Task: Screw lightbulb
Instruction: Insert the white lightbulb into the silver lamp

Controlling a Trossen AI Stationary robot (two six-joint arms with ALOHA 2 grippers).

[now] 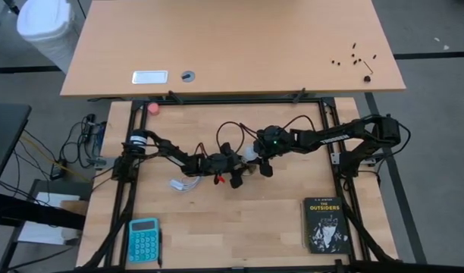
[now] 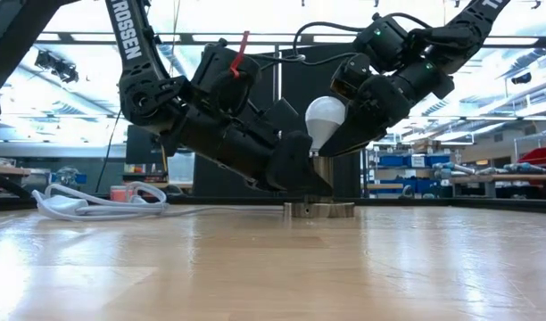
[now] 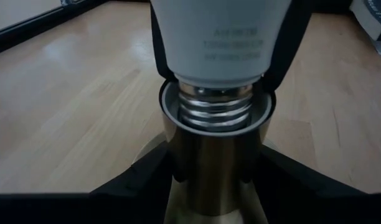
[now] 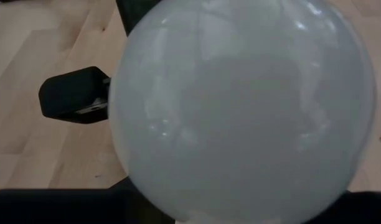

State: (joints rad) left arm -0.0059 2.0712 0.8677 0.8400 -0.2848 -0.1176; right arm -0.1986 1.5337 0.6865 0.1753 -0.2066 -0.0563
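The white lightbulb [image 2: 325, 120] stands over a brass socket [image 2: 321, 174], whose round base [image 2: 319, 209] rests on the table. In the left wrist view the bulb's threaded base [image 3: 215, 109] sits down inside the socket's cup [image 3: 169, 102]. My right gripper [image 1: 256, 158] reaches in from the table's right and is shut on the bulb. My left gripper [image 3: 209, 186] reaches in from the left, low over the table, and is shut on the socket's stem. The bulb's globe [image 4: 240, 106] fills the right wrist view. My left gripper pinches the socket's brass stem [image 3: 197, 180] between its two fingers, just below the cup. The fingers come almost level from the table's left, tipped a little down. The socket stands upright on its base. My right gripper pinches the bulb's white neck [image 3: 178, 43] between its two fingers [image 3: 158, 37], one on each side. They slant down from the table's right. The bulb stands nearly upright, globe up, threads in the cup.
The socket's white cord [image 2: 95, 201] lies coiled on the table to the left. A black book [image 1: 325, 224] lies near the front right, a teal calculator [image 1: 144, 239] at the front left, a pink ball [image 1: 153, 107] at the far left.
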